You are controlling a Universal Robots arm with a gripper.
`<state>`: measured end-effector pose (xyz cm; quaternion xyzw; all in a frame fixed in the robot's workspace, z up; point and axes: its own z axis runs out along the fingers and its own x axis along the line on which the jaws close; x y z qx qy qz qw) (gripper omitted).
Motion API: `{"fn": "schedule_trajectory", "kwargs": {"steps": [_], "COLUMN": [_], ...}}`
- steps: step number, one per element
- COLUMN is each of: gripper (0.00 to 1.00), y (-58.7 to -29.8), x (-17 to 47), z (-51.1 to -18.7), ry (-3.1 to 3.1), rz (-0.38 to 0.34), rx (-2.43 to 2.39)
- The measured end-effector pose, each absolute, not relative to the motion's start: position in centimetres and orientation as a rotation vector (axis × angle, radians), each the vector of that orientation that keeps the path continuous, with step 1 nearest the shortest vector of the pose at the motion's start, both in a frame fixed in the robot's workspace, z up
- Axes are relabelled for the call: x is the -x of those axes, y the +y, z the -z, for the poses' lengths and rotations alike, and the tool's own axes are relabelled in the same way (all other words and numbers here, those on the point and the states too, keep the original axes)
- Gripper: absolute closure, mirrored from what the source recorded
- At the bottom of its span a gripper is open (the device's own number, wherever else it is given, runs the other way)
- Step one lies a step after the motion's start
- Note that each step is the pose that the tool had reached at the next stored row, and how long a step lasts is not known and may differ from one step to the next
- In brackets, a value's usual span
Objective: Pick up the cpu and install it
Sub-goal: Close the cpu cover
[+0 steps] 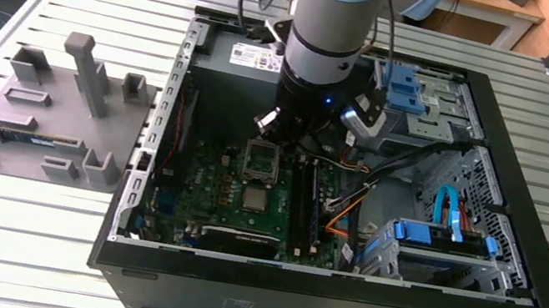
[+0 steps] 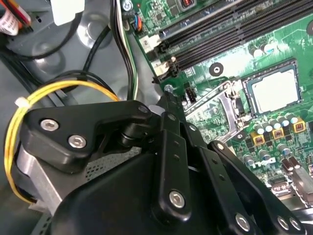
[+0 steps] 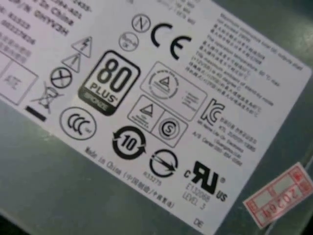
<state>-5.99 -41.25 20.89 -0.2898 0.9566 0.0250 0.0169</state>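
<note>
Big slatted worktop (image 1: 32, 247), open PC case (image 1: 518, 307) lying on it, and I'm hanging over the green motherboard (image 1: 212, 185) inside. I'd say I'm at the step of closing the socket's frame, nothing in my grip. My claw (image 1: 274, 124) hovers just above the metal-framed socket (image 1: 260, 160); it's pressed together. The cpu (image 1: 256, 198) lies flat in that socket just beside its open frame, 1 small square with a shiny silver top and pale rim. Thin and flat like that, gripping it would call for lining up square over its edges.
</note>
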Motion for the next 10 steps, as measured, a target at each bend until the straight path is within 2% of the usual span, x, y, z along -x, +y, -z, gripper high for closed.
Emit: {"fn": "schedule_trajectory", "kwargs": {"steps": [10], "gripper": [0.89], "y": [-41.27], "x": [6.60], "z": [-21.69], "ry": [2.963], "rz": [-0.074], "rx": [0.909]}}
